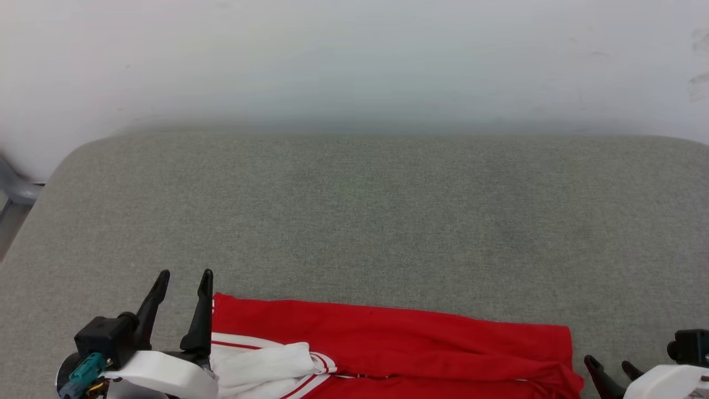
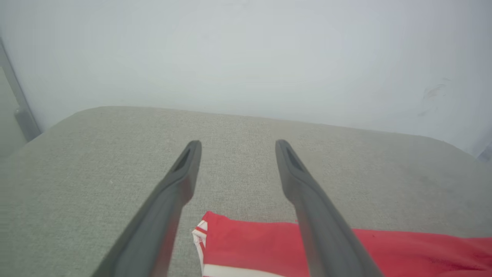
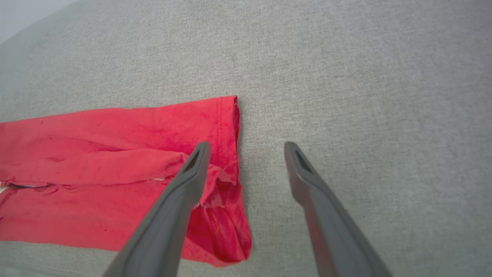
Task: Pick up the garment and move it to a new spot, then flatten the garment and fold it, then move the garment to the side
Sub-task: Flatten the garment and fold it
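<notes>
The garment (image 1: 388, 343) lies folded into a long red band along the near edge of the grey cushioned surface (image 1: 354, 221), with a white sleeve and striped trim at its left end. My left gripper (image 1: 184, 277) stands open at that left end, nothing between its fingers; the left wrist view has the garment's corner (image 2: 246, 242) lying below and between the spread fingers. My right gripper (image 1: 608, 364) is open just off the garment's right end; in the right wrist view the red hem (image 3: 215, 154) sits under the left finger, loose on the surface.
A pale wall (image 1: 354, 61) rises right behind the surface's far edge. A grey metal frame (image 1: 16, 194) shows past the rounded left corner. Bare grey fabric stretches beyond the garment toward the wall.
</notes>
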{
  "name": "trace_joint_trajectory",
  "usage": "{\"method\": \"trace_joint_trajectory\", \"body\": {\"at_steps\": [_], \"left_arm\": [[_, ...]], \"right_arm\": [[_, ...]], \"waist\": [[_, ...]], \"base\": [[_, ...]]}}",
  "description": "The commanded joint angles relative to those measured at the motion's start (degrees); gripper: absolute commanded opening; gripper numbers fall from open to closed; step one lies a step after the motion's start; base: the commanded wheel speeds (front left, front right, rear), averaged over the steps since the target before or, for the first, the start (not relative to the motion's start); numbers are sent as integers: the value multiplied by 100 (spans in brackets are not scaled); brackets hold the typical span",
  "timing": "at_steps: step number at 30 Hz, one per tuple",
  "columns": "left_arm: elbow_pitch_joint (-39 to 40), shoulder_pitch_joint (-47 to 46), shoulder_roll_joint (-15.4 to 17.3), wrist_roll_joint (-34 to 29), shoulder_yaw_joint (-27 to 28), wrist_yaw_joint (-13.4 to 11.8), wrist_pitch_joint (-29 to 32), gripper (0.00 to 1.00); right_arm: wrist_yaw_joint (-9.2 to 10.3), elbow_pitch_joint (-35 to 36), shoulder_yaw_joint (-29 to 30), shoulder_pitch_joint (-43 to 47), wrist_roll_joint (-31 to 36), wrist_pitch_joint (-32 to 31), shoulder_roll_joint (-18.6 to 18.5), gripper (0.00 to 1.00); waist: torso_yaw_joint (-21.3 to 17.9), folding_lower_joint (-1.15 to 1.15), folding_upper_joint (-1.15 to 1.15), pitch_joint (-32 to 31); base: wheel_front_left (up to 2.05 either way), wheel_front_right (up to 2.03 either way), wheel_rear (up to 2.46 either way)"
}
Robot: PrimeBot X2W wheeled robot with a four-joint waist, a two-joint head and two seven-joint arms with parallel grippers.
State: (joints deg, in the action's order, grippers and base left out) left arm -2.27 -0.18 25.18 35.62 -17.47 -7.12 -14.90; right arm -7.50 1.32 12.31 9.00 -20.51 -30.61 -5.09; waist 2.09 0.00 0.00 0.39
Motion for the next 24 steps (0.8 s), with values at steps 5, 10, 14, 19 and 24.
{"method": "trace_joint_trajectory", "body": {"at_steps": [5, 10, 14, 19, 24], "left_arm": [[358, 120, -285, -724, 309, 26, -35, 100], [529, 165, -547, -1062, 376, 162, -36, 100], [525, 155, -713, -1213, 395, 264, -36, 100], [419, 28, -802, -1343, 385, 371, -36, 100], [290, -72, -863, -1471, 413, 494, -36, 100]], "right_arm": [[3, -42, -19, -311, -12, -694, -227, 100], [3, -203, -194, -428, -114, -1210, -324, 100], [3, -456, -320, -306, -165, -1578, -203, 100], [2, -860, -450, -188, -259, -1997, -33, 100], [2, -1141, -500, -265, -345, -2114, 64, 0]], "waist": [[198, 0, 0, 195], [368, 0, 0, 369], [467, 0, 0, 484], [511, 0, 0, 589], [500, 0, 0, 606]], "base": [[0, 0, 0], [0, 0, 0], [0, 0, 0], [0, 0, 0], [0, 0, 0]]}}
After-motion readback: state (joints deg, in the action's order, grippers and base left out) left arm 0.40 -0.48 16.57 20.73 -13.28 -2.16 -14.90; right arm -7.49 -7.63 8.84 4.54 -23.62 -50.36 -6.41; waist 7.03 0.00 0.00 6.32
